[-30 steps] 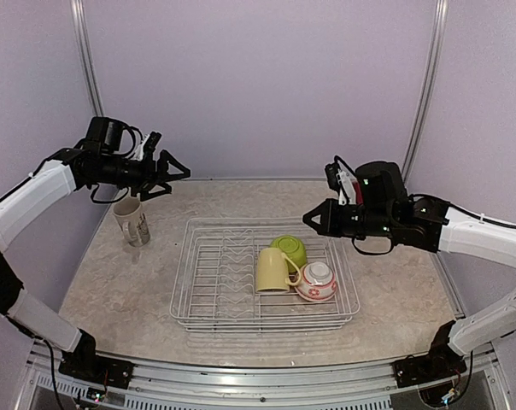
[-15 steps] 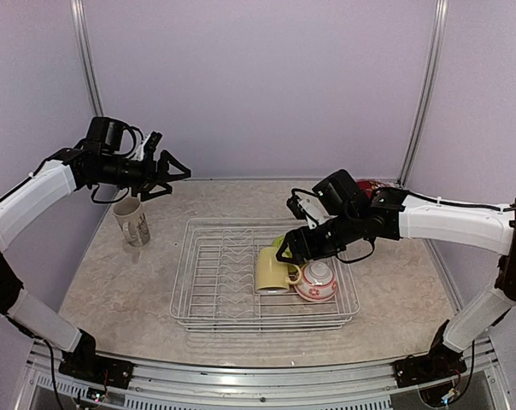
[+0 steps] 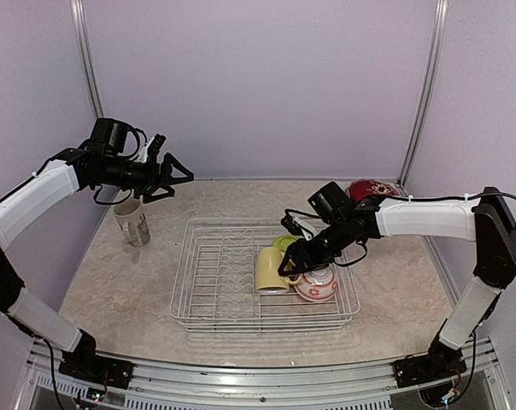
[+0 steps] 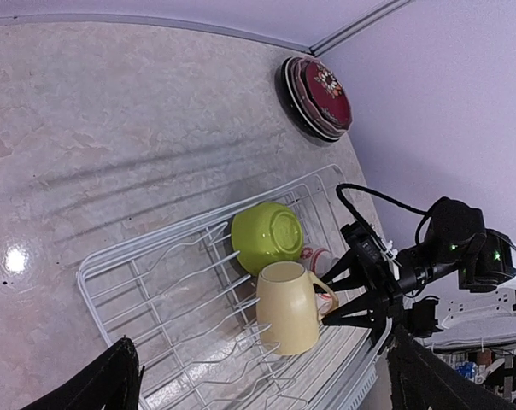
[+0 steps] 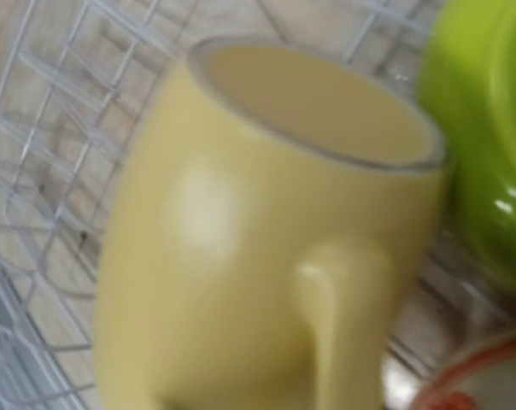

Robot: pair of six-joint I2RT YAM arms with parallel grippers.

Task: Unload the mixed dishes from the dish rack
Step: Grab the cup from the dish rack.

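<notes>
Right tool (image 3: 294, 254) is low in the dish rack (image 3: 208, 273), fingers apart with nothing clamped. The pale yellow mug (image 3: 272, 272) lies directly ahead of it, handle turned toward the tool. The mug sits in the rack, with the lime-green bowl (image 4: 267, 237) just behind it. Likely risk: a pinch on the handle alone lets the body swing, knocking that bowl or the small white-and-red bowl (image 3: 318, 280) just beside the tool. Left tool (image 3: 166, 175) hangs wide open, well apart.
</notes>
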